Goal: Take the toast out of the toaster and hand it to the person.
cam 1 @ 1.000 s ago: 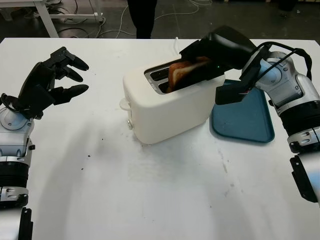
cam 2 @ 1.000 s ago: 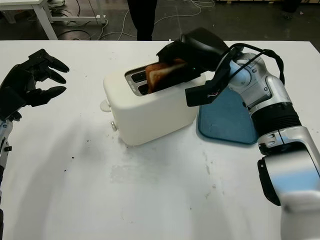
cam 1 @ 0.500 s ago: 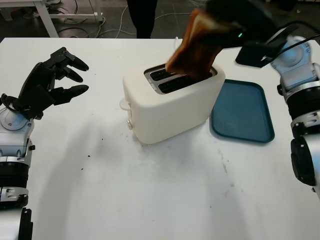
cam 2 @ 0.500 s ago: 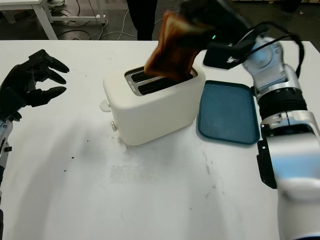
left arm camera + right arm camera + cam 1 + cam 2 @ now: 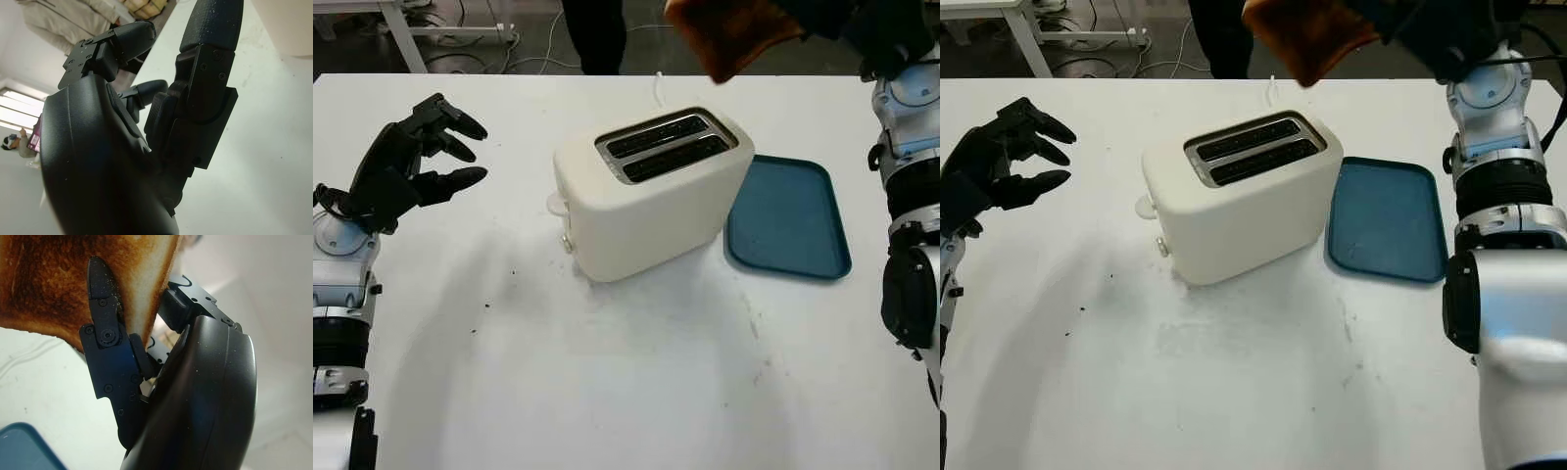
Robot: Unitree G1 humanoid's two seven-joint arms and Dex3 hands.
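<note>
Up at the counter's (image 5: 636,392) 12 o'clock edge, the right hand (image 5: 1440,29), partly cut off, grips the browned toast (image 5: 729,29) above the white toaster (image 5: 651,191). Teal tray (image 5: 788,220) at its 3 o'clock. Left hand (image 5: 406,162) open at 9 o'clock.

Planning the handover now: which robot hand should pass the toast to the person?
Right. The right robot hand already grips the browned toast slice, raised above the white toaster toward the person. The left robot hand is open, far aside.
</note>
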